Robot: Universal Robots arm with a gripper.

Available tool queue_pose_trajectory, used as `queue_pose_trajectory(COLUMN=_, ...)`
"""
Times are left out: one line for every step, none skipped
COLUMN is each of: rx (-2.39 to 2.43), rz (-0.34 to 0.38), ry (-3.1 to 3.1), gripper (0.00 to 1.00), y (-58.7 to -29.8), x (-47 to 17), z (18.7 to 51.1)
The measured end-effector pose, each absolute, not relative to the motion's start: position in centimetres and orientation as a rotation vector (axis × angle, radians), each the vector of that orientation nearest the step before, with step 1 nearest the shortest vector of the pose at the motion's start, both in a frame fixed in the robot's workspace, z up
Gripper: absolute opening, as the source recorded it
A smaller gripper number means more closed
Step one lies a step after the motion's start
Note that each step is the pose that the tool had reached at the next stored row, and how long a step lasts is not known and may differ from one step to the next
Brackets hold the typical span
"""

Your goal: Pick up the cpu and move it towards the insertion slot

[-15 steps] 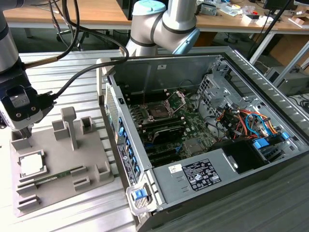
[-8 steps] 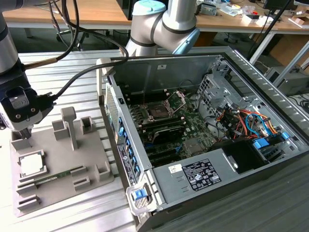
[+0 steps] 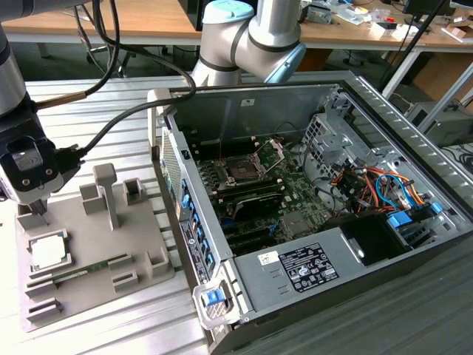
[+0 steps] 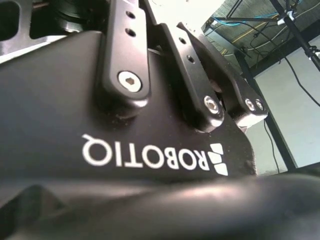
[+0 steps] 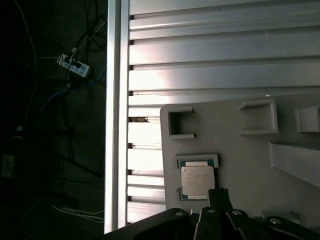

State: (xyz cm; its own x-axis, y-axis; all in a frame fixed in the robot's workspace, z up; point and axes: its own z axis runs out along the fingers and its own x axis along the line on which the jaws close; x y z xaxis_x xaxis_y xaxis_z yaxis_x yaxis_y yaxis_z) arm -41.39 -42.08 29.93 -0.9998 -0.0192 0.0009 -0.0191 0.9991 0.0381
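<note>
**A:** Cpu (image 3: 49,253) (image 5: 197,181), where on the grey plate (image 3: 137,229)?

**B:** Flat, pale top up, inside the square-rimmed pocket (image 3: 49,237) near the plate's corner at the exterior view's left. Not lifted.

**A:** And the jaws?

**B:** Closed, tips together, gripping nothing. Hanging over the plate just beside that pocket, clear of the cpu.

**A:** Insertion slot (image 3: 242,171)?

**B:** Off the plate, well to the exterior view's right of it. Set in the green motherboard (image 3: 295,222) inside the open computer case (image 3: 244,111), with the metal load plate (image 3: 272,150) tipped up.

**A:** Case against the plate?

**B:** Just beside the plate's edge, on the same ribbed metal tabletop (image 3: 96,126).

**A:** Anything else on the plate?

**B:** Thin green memory stick (image 3: 96,265), standing on its long edge between two grey slotted holders, next to the pocket. Grey posts (image 3: 107,192) standing upright toward the plate's middle, apart from the cpu.
</note>
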Motion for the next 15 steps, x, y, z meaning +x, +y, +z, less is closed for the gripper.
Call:
queue_pose_trajectory(rx=0.030, rz=-0.060, ry=-3.140, gripper=0.11, y=-42.11, x=-41.41, z=29.91)
queue_pose_trajectory(rx=0.030, rz=-0.060, ry=-3.140, gripper=0.11, y=-42.16, x=-41.43, z=29.90)
queue_pose_trajectory(rx=0.030, rz=-0.060, ry=-3.140, gripper=0.11, y=-42.17, x=-41.44, z=29.89)
queue_pose_trajectory(rx=0.030, rz=-0.060, ry=-3.140, gripper=0.11, y=-42.20, x=-41.45, z=29.88)
queue_pose_trajectory(rx=0.030, rz=-0.060, ry=-3.140, gripper=0.11, y=-42.21, x=-41.45, z=29.87)
queue_pose_trajectory(rx=0.030, rz=-0.060, ry=-3.140, gripper=0.11, y=-42.23, x=-41.47, z=29.86)
queue_pose_trajectory(rx=0.030, rz=-0.060, ry=-3.140, gripper=0.11, y=-42.25, x=-41.47, z=29.85)
queue_pose_trajectory(rx=0.030, rz=-0.060, ry=-3.140, gripper=0.11, y=-42.27, x=-41.49, z=29.83)
queue_pose_trajectory(rx=0.030, rz=-0.060, ry=-3.140, gripper=0.11, y=-42.29, x=-41.49, z=29.82)
queue_pose_trajectory(rx=0.030, rz=-0.060, ry=-3.140, gripper=0.11, y=-42.31, x=-41.50, z=29.81)
queue_pose_trajectory(rx=0.030, rz=-0.060, ry=-3.140, gripper=0.11, y=-42.33, x=-41.51, z=29.81)
queue_pose_trajectory(rx=0.030, rz=-0.060, ry=-3.140, gripper=0.11, y=-42.35, x=-41.52, z=29.80)
queue_pose_trajectory(rx=0.030, rz=-0.060, ry=-3.140, gripper=0.11, y=-42.39, x=-41.54, z=29.78)
queue_pose_trajectory(rx=0.030, rz=-0.060, ry=-3.140, gripper=0.11, y=-42.43, x=-41.56, z=29.77)
queue_pose_trajectory(rx=0.030, rz=-0.060, ry=-3.140, gripper=0.11, y=-42.46, x=-41.58, z=29.75)
